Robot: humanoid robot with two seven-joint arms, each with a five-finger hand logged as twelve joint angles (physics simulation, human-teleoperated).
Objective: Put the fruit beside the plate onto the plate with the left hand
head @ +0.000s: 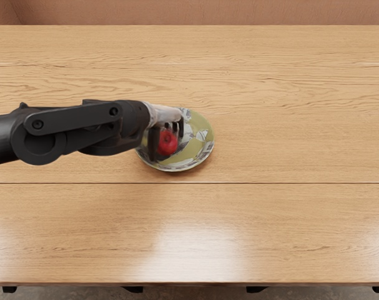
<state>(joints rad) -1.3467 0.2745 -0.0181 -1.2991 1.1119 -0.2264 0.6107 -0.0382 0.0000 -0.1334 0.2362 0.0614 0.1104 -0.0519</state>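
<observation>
A shiny round plate (198, 145) lies on the wooden table near the middle of the head view. My left arm comes in from the left edge, and its hand (166, 132) is over the plate's left half. The hand's fingers are curled around a small red fruit (168, 142), which sits over the plate's inner surface. I cannot tell whether the fruit touches the plate. The hand hides the plate's left rim. The right arm does not show.
The wooden table (270, 212) stretches wide around the plate, with a seam running across just below it. A reddish wall edge borders the far side. The table's front edge lies near the bottom of the view.
</observation>
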